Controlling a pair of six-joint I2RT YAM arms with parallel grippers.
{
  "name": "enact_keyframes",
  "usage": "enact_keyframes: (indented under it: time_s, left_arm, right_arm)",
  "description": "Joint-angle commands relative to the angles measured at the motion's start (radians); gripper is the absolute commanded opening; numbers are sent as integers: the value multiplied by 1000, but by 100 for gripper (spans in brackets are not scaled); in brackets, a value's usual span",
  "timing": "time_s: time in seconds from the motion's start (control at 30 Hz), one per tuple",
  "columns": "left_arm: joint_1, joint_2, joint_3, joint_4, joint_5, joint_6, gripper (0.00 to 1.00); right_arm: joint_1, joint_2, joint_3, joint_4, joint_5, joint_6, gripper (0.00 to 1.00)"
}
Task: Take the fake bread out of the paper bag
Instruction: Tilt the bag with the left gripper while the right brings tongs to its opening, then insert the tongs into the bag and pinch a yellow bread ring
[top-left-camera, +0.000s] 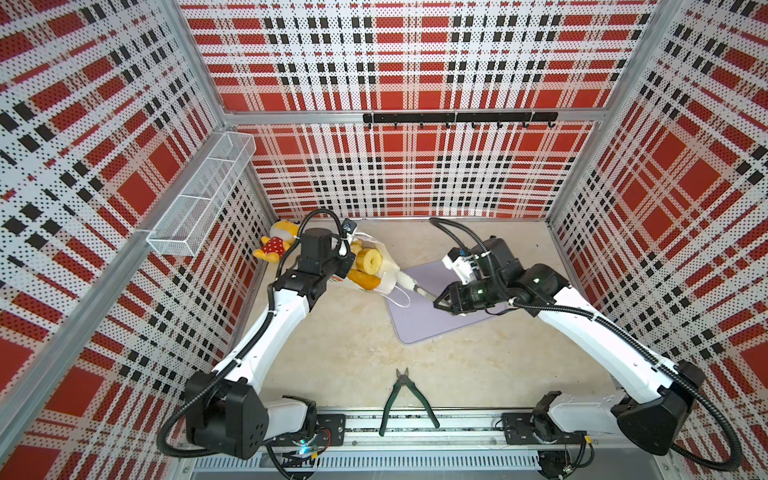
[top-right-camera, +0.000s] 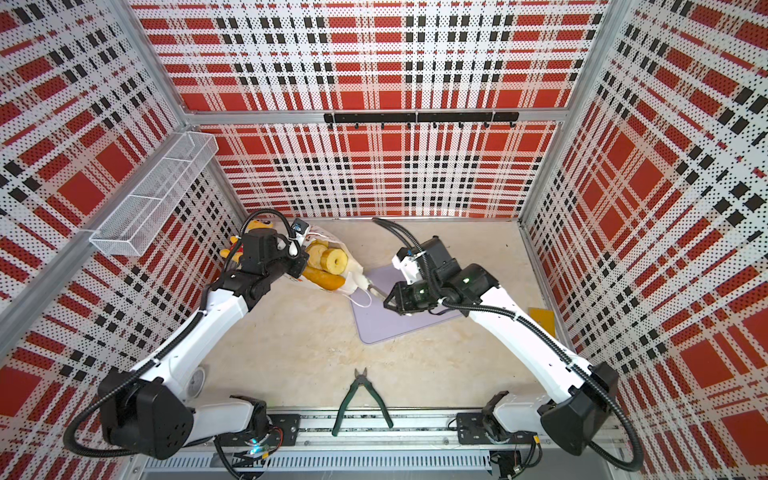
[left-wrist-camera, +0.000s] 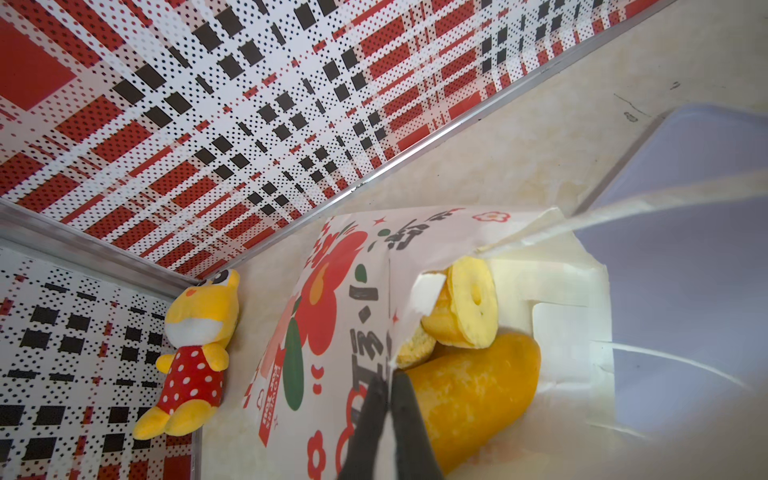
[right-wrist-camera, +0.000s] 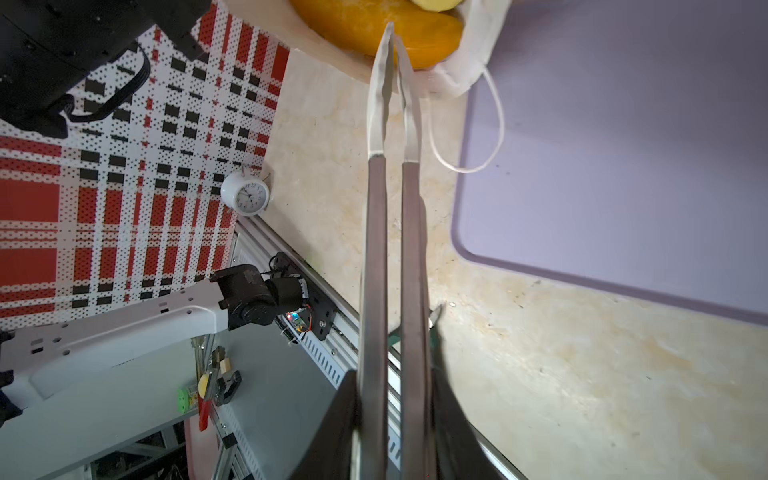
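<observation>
bag: the paper bag (left-wrist-camera: 340, 316) is lying on its side toward the far left corner of the worktop (top-left-camera: 345, 353). Its mouth faces the lilac tray (top-left-camera: 428, 324) and its rim just laps onto the tray.
bread: the fake bread is still in the bag. A ring (left-wrist-camera: 473, 301) stands on edge right at the mouth, with a long loaf (left-wrist-camera: 469, 390) under it. A couple more pieces are tucked behind, mostly hidden.
left pincer: the left pincer (left-wrist-camera: 389, 380) is pressed together on the bag's upper rim, pinching the paper.
right pincer: the right pincer (right-wrist-camera: 392, 382) is clamped on a pair of tongs (right-wrist-camera: 374, 232), out over the tray.
tong tips: the white ends are nearly together at the bag mouth by the loaf's end. Honestly can't tell if they're touching it.
other stuff: a plush doll (top-left-camera: 276, 246) sits in the far left corner beside the bag, and green cutters (top-left-camera: 401, 379) lie at the middle of the near edge.
</observation>
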Motion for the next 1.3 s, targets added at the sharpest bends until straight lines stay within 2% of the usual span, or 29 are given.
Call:
enact_keyframes:
  time_s: [0.0, 0.27, 0.43, 0.53, 0.63, 0.8, 1.13, 1.27]
  left_arm:
    - [-16, -62, -32, 70, 5, 0, 0]
    - [-28, -197, -185, 128, 26, -2, 0]
    - [-35, -231, -223, 115, 26, -29, 0]
    - [-47, -238, -231, 120, 20, -47, 0]
    - [-54, -232, -231, 126, 11, -58, 0]
    - [-57, -230, -232, 136, 7, -63, 0]
    - [-57, -229, -241, 148, -18, -49, 0]
    - [-103, -224, -249, 151, -43, -19, 0]
  right_arm:
    - [73, 41, 39, 138, 45, 88, 27]
    - [93, 172, 91, 155, 74, 72, 28]
    - [103, 241, 121, 249, 110, 200, 28]
    - [118, 264, 128, 295, 166, 269, 28]
    - [128, 283, 130, 328, 204, 312, 34]
    - [134, 314, 149, 334, 218, 346, 40]
    - [148, 378, 194, 319, 222, 378, 39]
    - [154, 415, 222, 299, 212, 404, 39]
